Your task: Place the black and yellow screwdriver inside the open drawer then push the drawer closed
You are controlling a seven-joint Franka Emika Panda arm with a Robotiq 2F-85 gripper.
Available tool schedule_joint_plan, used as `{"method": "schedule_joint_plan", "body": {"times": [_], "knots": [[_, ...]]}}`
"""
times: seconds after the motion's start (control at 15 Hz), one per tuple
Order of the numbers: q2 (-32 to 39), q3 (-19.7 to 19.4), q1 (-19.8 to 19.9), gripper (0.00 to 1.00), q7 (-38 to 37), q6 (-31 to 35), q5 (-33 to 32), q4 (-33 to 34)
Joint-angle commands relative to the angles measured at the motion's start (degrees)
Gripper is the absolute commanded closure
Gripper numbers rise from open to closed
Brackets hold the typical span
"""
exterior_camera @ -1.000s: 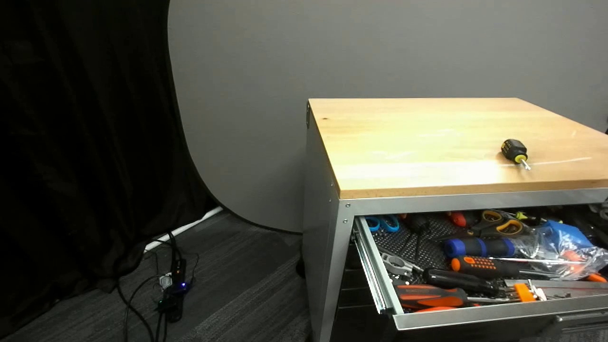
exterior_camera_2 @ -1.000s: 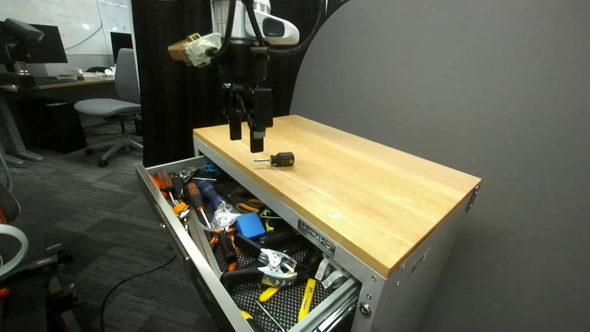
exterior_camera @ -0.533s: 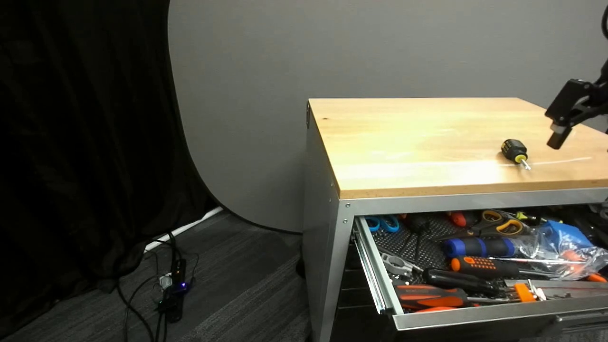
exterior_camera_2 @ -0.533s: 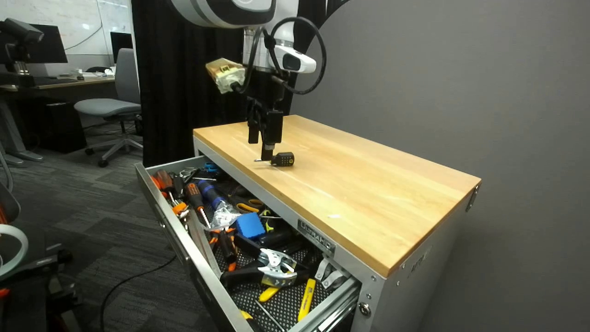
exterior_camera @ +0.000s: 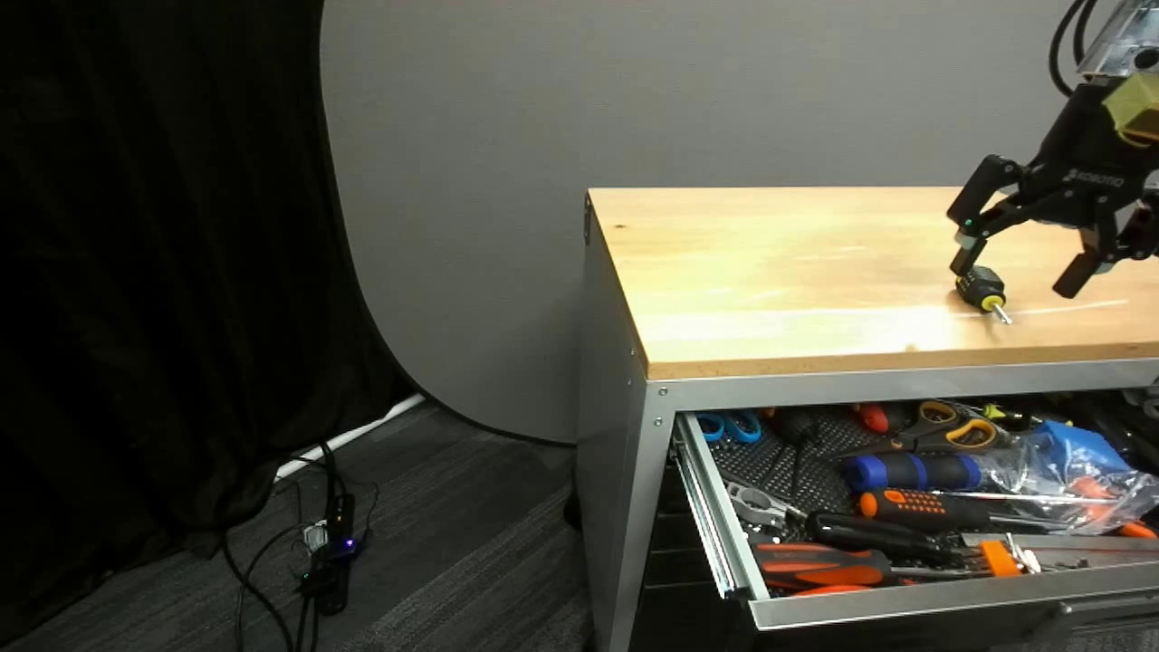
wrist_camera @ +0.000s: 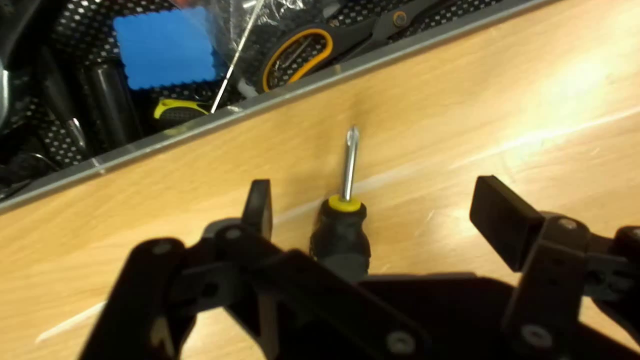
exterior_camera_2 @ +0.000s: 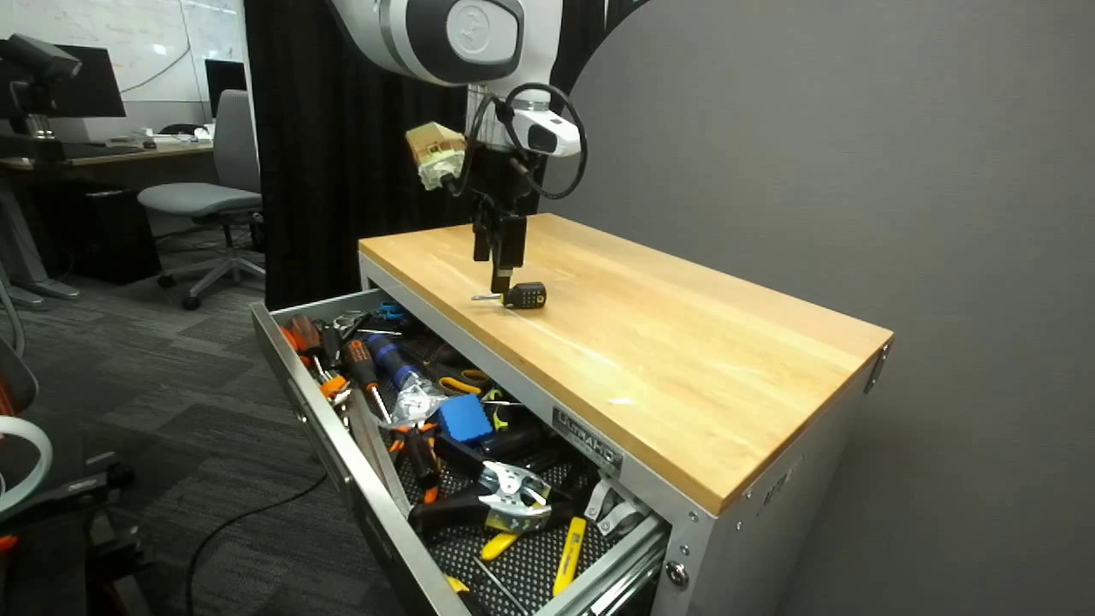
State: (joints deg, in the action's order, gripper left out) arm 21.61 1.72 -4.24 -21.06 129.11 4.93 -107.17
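In an exterior view, gripper point(exterior_camera: 1020, 267) at upper right of frame, fingers spread wide, gripping nothing; black and yellow screwdriver point(exterior_camera: 981, 290) rests on the wooden top point(exterior_camera: 770, 263), just by the tip of the frame-left finger, contact not determinable here. In an exterior view, drawer point(exterior_camera_2: 364, 470) stands pulled out, lower left to bottom centre, a clamp point(exterior_camera_2: 513, 492) among its contents; arm point(exterior_camera_2: 462, 34) at top. Wrist view: screwdriver lies mid-frame between the fingers, apart from both, shaft toward top; blue block point(wrist_camera: 165, 47) and scissors point(wrist_camera: 350, 40) show in the drawer, above.
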Motion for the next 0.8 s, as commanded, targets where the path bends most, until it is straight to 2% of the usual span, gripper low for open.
{"method": "schedule_joint_plan", "body": {"times": [0.0, 0.13, 0.2, 0.27, 0.53, 0.67, 0.73], "knots": [[3.0, -0.9, -2.1, 0.00, -3.9, 4.7, -0.4, 2.7], [4.0, -1.6, -3.3, 0.00, -6.0, 7.1, -1.8, 2.8], [4.8, -2.6, -4.4, 0.17, -7.8, 8.5, -3.7, 3.1], [5.4, -3.7, -5.6, 0.28, -9.8, 10.0, -5.8, 3.2], [7.0, -9.2, -10.7, 0.60, -21.2, 13.3, -16.8, 3.4], [7.6, -10.9, -12.1, 0.73, -26.0, 13.2, -20.9, 3.7], [7.8, -11.3, -12.4, 0.70, -27.8, 12.9, -22.2, 3.8]]}}
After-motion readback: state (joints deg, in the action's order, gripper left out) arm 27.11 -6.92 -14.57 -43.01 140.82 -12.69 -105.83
